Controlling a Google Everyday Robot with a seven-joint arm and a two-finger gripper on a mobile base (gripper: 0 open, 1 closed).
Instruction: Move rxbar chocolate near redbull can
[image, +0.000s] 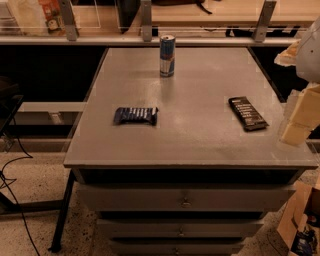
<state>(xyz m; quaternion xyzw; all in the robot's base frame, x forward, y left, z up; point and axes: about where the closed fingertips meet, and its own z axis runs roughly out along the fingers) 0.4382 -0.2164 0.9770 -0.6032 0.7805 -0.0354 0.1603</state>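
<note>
rxbar chocolate near right-edge jaws

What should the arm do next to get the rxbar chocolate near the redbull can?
Probably move the end effector, hovering off the right edge of the table, left and down over the rxbar chocolate. It lies flat, untouched, far from the redbull can at the back.

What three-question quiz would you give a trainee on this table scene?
1. True or false: the rxbar chocolate touches the redbull can.
2. Which lies nearer the left edge of the table: A) rxbar chocolate, B) blue-wrapped bar?
3. Fill in: the gripper hangs at the table's ___ edge as the camera sees it, beside the rxbar chocolate.
Key: 1 false; 2 B; 3 right.
</note>
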